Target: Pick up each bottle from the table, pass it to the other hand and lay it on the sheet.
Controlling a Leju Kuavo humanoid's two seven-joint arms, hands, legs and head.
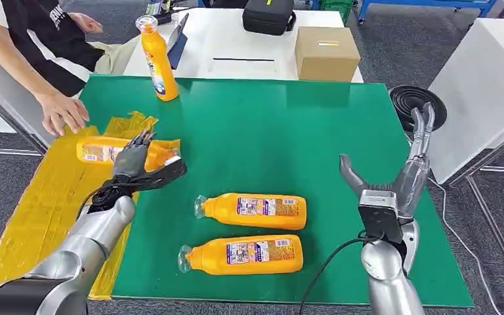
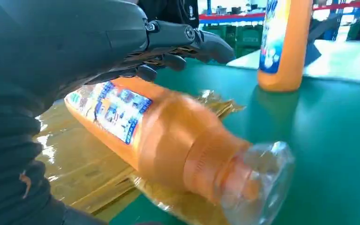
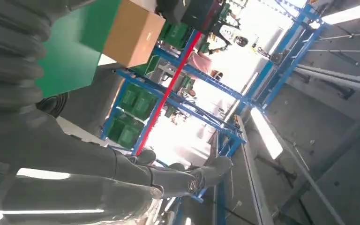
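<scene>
An orange bottle [image 1: 95, 150] with a clear cap lies on its side on the yellow sheet [image 1: 33, 210]. My left hand [image 1: 134, 161] hovers over its cap end with fingers spread and grips nothing. In the left wrist view the fingers [image 2: 187, 40] stretch above the bottle [image 2: 168, 136], apart from it. Two more orange bottles [image 1: 252, 211] [image 1: 243, 256] lie side by side on the green mat [image 1: 269, 131]. A fourth bottle [image 1: 157, 59] stands upright at the mat's far left edge. My right hand [image 1: 400, 170] is raised at the mat's right side, fingers apart and empty.
A person sits at the far left with one hand [image 1: 62, 113] on the sheet's far end. A cardboard box [image 1: 326, 52] and a black case [image 1: 268, 14] sit on the white table behind the mat. A black cable coil [image 1: 407, 98] lies beyond the right edge.
</scene>
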